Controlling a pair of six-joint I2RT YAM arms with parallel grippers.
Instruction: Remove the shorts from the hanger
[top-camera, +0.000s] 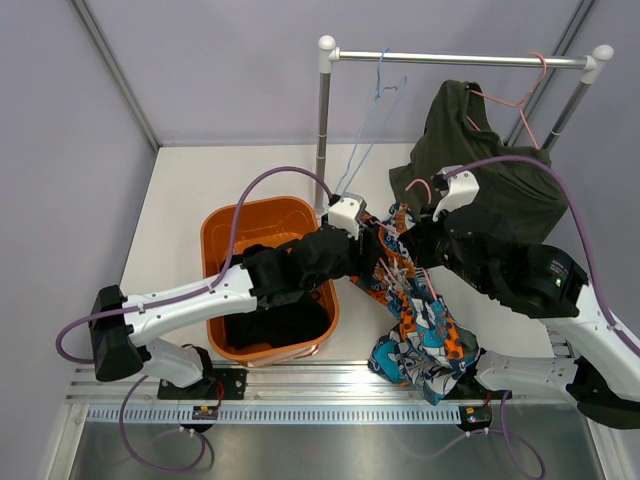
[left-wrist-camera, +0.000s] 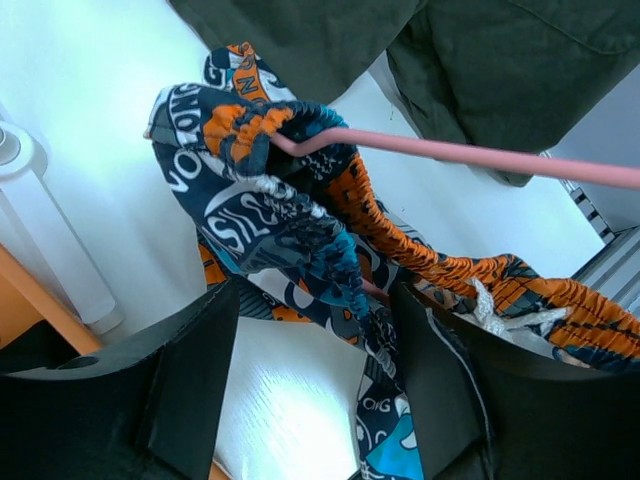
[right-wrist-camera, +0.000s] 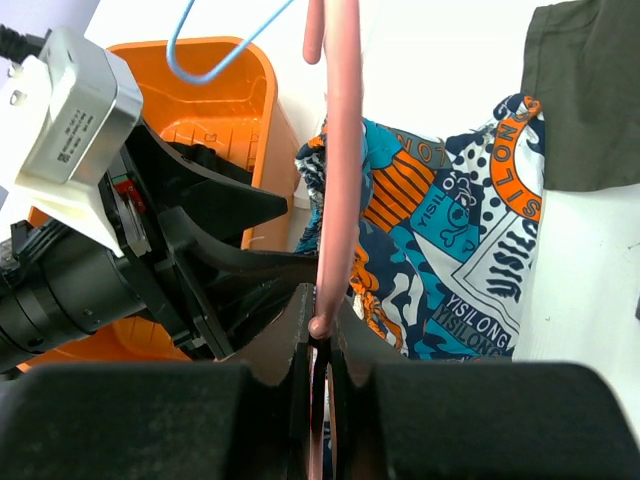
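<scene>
The shorts (top-camera: 420, 330), patterned orange, blue and navy, hang from a pink hanger (right-wrist-camera: 340, 150) over the table's near middle. My right gripper (right-wrist-camera: 320, 335) is shut on that hanger's neck, just below its hook. The elastic waistband (left-wrist-camera: 290, 215) is looped over the hanger's arm (left-wrist-camera: 480, 155). My left gripper (left-wrist-camera: 312, 300) stands open astride a hanging fold of the waistband, which lies close to the right finger (left-wrist-camera: 440, 390) and apart from the left finger (left-wrist-camera: 190, 380). From above, the left gripper (top-camera: 375, 245) meets the shorts from the left, facing the right gripper (top-camera: 425, 245).
An orange bin (top-camera: 225, 230) with dark clothes (top-camera: 275, 325) stands under the left arm. Behind is a clothes rack (top-camera: 460, 60) with its post (top-camera: 323, 120), a bare blue hanger (top-camera: 375, 110) and a dark green shirt (top-camera: 480, 150) on another pink hanger (top-camera: 525, 95).
</scene>
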